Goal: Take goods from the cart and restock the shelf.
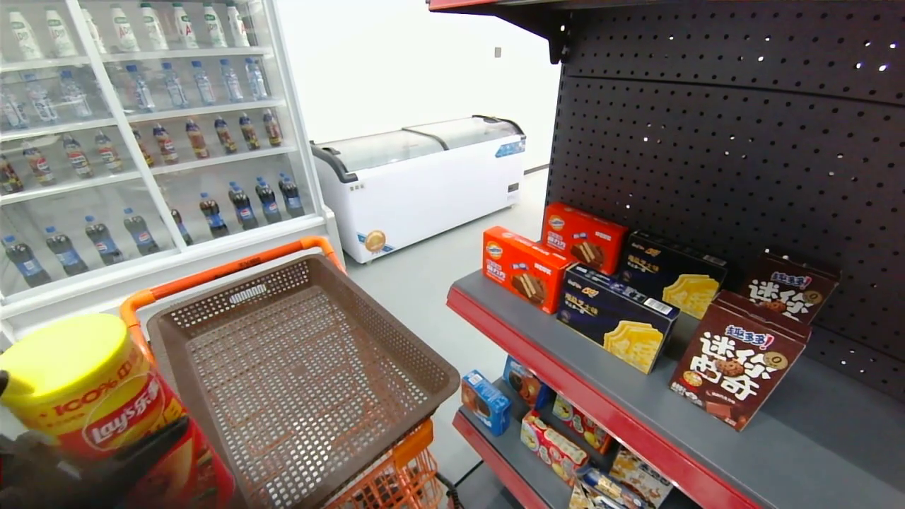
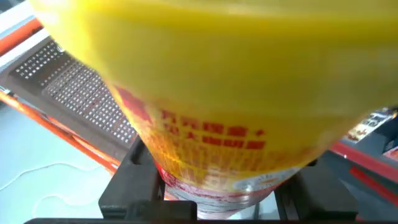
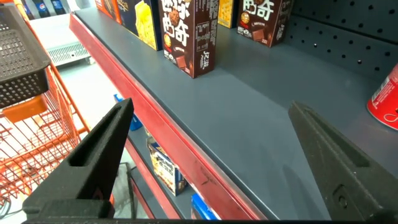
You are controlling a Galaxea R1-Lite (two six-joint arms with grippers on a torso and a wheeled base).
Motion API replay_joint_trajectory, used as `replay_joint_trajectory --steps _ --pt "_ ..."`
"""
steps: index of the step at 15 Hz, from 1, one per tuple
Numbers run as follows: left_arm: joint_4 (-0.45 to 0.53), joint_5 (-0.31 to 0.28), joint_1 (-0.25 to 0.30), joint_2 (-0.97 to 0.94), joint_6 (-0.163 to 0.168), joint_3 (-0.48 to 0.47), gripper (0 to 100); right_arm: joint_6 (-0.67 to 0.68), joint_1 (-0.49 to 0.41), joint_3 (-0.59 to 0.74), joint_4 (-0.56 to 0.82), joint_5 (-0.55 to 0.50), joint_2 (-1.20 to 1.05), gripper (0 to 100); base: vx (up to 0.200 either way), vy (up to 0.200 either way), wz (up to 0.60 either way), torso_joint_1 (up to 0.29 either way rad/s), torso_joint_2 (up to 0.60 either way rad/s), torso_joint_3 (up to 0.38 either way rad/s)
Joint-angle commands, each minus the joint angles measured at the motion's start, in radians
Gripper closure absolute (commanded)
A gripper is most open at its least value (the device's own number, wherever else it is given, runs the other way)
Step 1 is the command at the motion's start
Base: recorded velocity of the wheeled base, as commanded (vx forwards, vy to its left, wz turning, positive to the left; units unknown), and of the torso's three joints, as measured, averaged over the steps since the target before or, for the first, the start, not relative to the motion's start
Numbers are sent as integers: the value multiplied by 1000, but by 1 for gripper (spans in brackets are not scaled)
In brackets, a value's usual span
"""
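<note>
Grey board with a red front lip forms the shelf (image 1: 813, 438) in the head view, backed by black pegboard (image 1: 707, 141). Orange boxes (image 1: 527, 268), dark blue boxes (image 1: 619, 318) and brown boxes (image 1: 735, 357) stand on it in pairs, one behind another, and snack packs (image 1: 558, 438) crowd the lower shelf. To the left of the shelf is the orange cart (image 1: 396, 481), carrying a brown perforated basket (image 1: 297, 353). Beyond it, across a pale grey floor (image 1: 424, 283), are a glass-door cooler (image 1: 141, 141) full of bottles and a white chest freezer (image 1: 424, 184). A chip canister (image 1: 92, 396) with a yellow lid is held up at the near left, just beside the basket's rim and well apart from the shelf.

From the left wrist, the left pincer (image 2: 224, 186) is clamped on that canister: black fingers (image 2: 134, 183) press its red body on both sides, lid towards the camera, with the basket behind.

From the right wrist, the right pincer (image 3: 211, 112) is spread wide and holds nothing, above a bare stretch of shelf board. The brown boxes stand farther along, and a red canister (image 3: 387, 96) stands on the board at the frame's edge.
</note>
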Motion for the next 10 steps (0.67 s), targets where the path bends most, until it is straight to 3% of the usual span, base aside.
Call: replay_joint_trajectory --steps 1,5,10 --pt "7 3 0 -143 -9 51 100 -2 0 0 0 1 1 0 0 0 0 0 0 0" --pt "25 52 2 -301 -4 148 100 0 0 0 0 1 1 0 0 0 0 0 0 0" --pt "285 58 2 -522 -7 137 100 0 1 0 0 1 1 0 0 0 0 0 0 0"
